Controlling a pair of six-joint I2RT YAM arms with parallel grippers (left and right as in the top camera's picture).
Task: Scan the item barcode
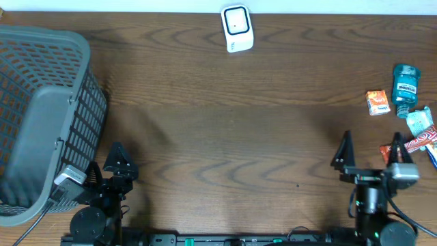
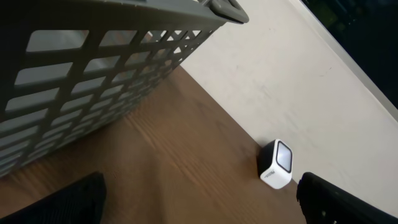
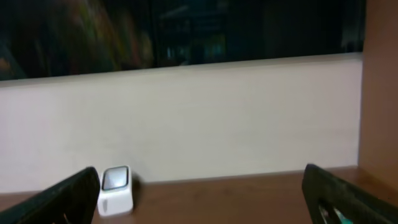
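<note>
Holding left fingers (image 1: 117, 156) and right fingers (image 1: 343, 150) apart, empty; small orange cardboard box (image 1: 377, 102), well right of white cube scanner (image 1: 237, 29), likely light, crushable: grip flat sides.

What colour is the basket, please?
The basket is grey, shown best in the overhead view.

Middle of table (image 1: 232, 143) lies open for passage; basket (image 1: 41, 116) blocks the left side, scanner (image 1: 237, 29) stands at the far edge, small items (image 1: 405, 85) crowd the right edge.
</note>
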